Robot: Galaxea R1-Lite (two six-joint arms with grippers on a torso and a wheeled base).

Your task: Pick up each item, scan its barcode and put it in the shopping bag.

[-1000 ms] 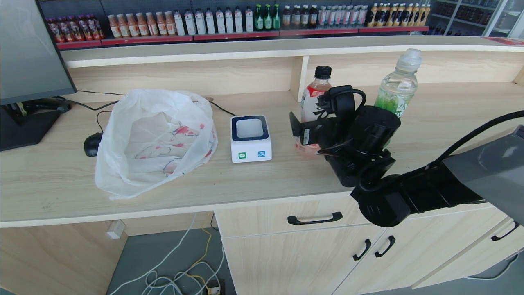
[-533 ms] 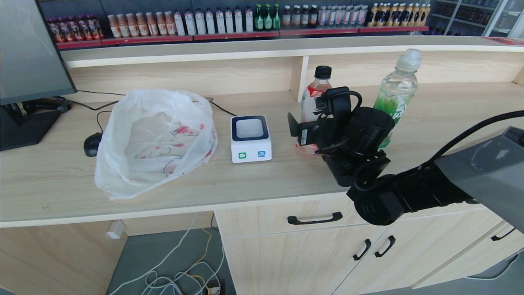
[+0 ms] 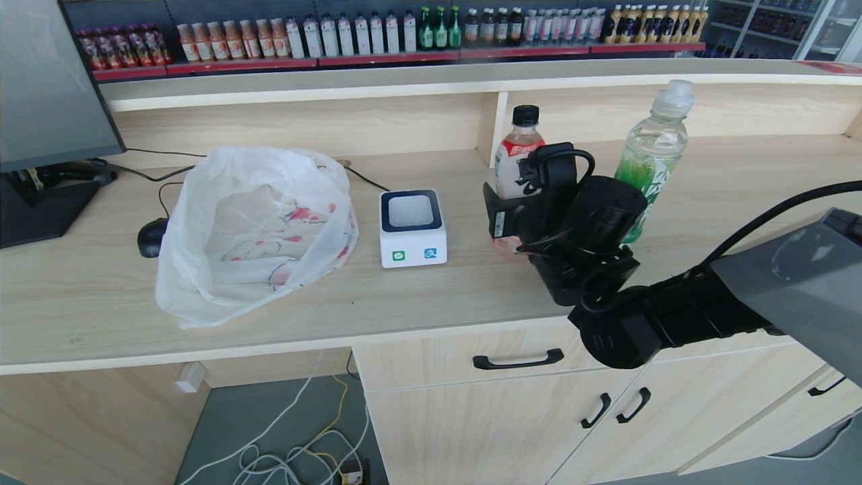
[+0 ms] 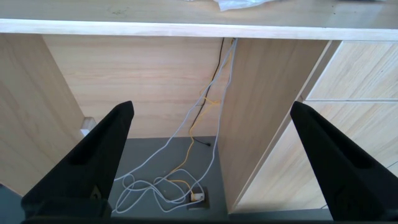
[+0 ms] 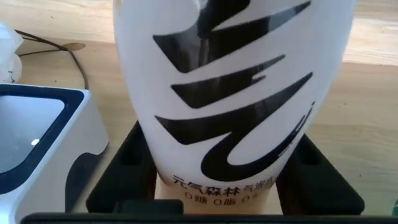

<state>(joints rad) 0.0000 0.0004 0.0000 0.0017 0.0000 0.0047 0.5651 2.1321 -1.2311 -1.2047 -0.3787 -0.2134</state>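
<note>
1. Clear plastic with a round body and a black cap, the pink bottle point(image 3: 517, 151) stands upright on its long axis, cap uppermost, to the right of the scanner point(image 3: 412, 228).
2. Its label point(image 5: 230, 93) is white with bold black brush strokes, and a small row of characters runs along the lower edge.
3. The right gripper point(image 3: 510, 222) clasps the pink bottle low on its body, one black finger pressed to each side.
4. The green bottle point(image 3: 652, 155) is clear plastic with a pale cap and a green leaf-patterned label. It stands upright just behind the right arm.
5. The scanner is a white box with rounded corners and a dark-framed window on top. Two small square icons, one green and one blue, mark its front.
6. The bag point(image 3: 256, 229) is thin, crinkled white film with red print. Its mouth opens upward on the pale wood-grain counter point(image 3: 404, 296), left of the scanner.
7. The left gripper point(image 4: 211, 168) is just off the counter's front edge, at about the height of its top, its black fingers spread wide with nothing between them. Cables point(image 4: 168, 180) lie on the floor beyond.
</note>
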